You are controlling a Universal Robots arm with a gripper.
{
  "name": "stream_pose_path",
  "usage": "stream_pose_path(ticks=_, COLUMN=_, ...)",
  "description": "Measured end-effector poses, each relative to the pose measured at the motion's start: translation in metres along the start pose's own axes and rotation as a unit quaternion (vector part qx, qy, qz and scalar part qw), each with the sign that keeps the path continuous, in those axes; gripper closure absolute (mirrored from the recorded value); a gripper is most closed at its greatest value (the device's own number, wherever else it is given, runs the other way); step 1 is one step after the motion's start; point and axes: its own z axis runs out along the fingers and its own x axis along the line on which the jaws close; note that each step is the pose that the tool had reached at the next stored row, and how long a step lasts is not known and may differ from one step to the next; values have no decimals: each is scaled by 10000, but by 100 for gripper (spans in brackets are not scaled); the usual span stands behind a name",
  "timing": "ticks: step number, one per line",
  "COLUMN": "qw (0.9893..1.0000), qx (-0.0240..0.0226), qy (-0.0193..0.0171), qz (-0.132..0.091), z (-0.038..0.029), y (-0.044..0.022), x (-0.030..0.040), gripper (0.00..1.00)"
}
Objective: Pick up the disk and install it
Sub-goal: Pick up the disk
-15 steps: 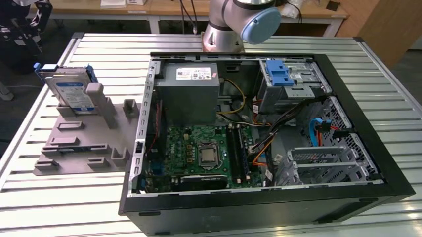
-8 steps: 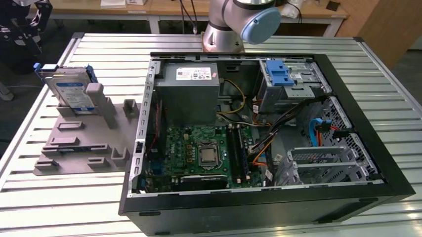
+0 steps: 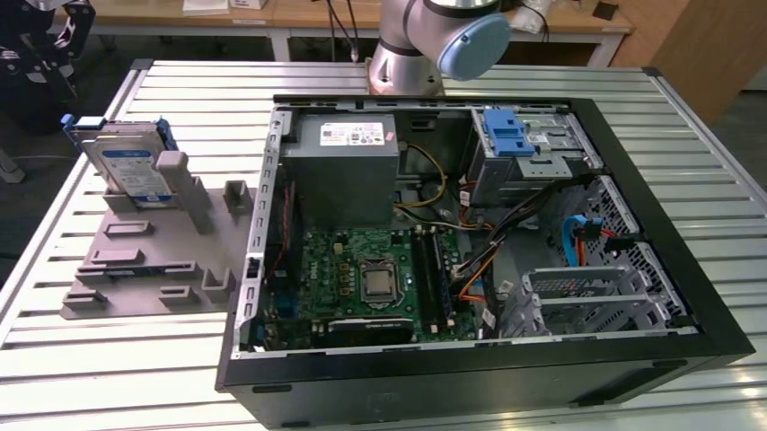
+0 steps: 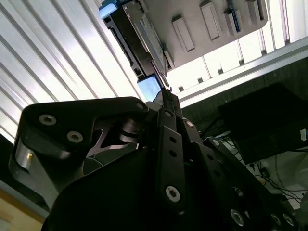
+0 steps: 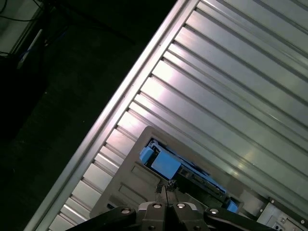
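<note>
Hovering near disk (image 5: 163, 161), pickup step | claw (image 5: 167, 186) apparently closed, empty | disk upright in grey rack (image 3: 132, 269) on desk (image 3: 72, 377), 9 o'clock of computer case (image 3: 671, 359) | grasp needs claw opened across disk's edge

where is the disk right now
The disk stands on edge in the grey holder at the exterior view's left, on the slatted table beside the open computer case.

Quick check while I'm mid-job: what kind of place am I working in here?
Probably a robotics lab or workshop bench for computer assembly: an open computer case lies on a slatted metal table, the disk stands in a grey holder beside it, and wooden desks stand behind.
</note>
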Motion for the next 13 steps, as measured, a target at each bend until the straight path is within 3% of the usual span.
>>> stream_pose_path(ticks=13, qw=10000, qx=2, qy=4, qz=-66, z=0, y=0, x=0, gripper=89)
